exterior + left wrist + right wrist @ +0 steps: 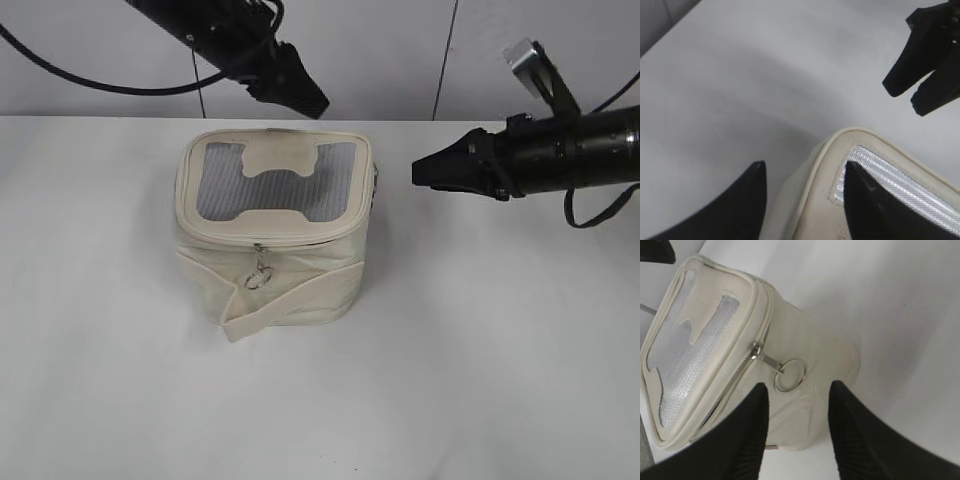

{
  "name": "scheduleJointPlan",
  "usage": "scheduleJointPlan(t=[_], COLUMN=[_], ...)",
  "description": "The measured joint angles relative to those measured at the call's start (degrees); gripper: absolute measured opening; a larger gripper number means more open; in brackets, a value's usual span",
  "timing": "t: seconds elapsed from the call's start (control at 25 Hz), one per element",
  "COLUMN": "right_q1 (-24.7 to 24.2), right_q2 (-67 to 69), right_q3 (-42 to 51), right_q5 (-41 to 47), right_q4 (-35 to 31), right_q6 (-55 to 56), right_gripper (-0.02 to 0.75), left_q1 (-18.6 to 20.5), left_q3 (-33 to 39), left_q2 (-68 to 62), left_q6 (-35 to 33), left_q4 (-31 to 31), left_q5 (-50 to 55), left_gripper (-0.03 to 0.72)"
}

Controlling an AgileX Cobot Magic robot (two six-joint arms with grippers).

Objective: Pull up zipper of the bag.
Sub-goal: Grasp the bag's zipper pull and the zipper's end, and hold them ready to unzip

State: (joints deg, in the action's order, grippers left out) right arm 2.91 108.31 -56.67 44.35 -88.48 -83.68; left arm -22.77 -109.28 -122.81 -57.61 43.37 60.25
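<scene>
A: Where is the bag (275, 228)?

B: It stands upright on the white table (480, 350), lid up, showing the grey mesh (225, 190) and two cream patches. A wide strap (285, 296) wraps the body, one loose end sticking out at the bag's lower front corner.

A: And the zipper (262, 240)?

B: It runs round the lid's rim. On the bag's front face a silver slider (259, 249) sits on the track with a ring pull (258, 278) hanging below it. The right wrist view shows another slider (756, 351) on the bag's side, its ring (789, 375) lying flat against the cream wall.

A: The left gripper (300, 92)?

B: Behind the bag, above its back edge. Its jaws are parted; in the left wrist view one finger (740, 205) hangs over the table beside the bag, the other over a lid corner. Nothing is between them.

A: The right gripper (425, 170)?

B: Just right of the bag, level with the lid, pointing at it and not touching. Its fingers (747, 437) are spread, holding nothing, with the side ring seen in the gap between them, further off.
</scene>
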Motion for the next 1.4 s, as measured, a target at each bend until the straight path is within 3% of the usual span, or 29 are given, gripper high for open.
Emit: scheduleJointPlan(t=[0.2,0.76,0.84,1.0,1.04,1.4], right_q1=[0.00,0.18,0.67,3.15,4.01,11.23], right_q2=[0.00,0.00,0.00,0.00,0.00,0.00], right_q3=[3.81,3.78,3.78,3.78,3.78,3.78], right_q5=[1.72,2.24,2.24,0.58,-1.09,-14.21], right_q4=[-7.72,-8.64,-8.00,-5.83,-5.44,-6.37], right_q6=[-11.03,-13.99,-14.11,-14.41,-14.56,-17.27], right_gripper=[0.412,0.414,0.414,0.414,0.414,0.414], left_q1=[-0.66,-0.98,-0.98,-0.98,-0.98,-0.98], left_q3=[-4.71,-5.37,-5.43,-5.49,-5.49,-5.49], left_q2=[-4.15,-6.69,-7.21,-7.33,-7.35,-7.35], left_q6=[-0.51,-2.65,-2.65,-2.65,-2.60,-2.60], left_q4=[-0.19,-0.35,0.02,0.13,0.13,-0.04], left_q5=[3.70,6.49,6.31,5.73,5.69,5.62], left_gripper=[0.384,0.382,0.342,0.080,0.048,0.037])
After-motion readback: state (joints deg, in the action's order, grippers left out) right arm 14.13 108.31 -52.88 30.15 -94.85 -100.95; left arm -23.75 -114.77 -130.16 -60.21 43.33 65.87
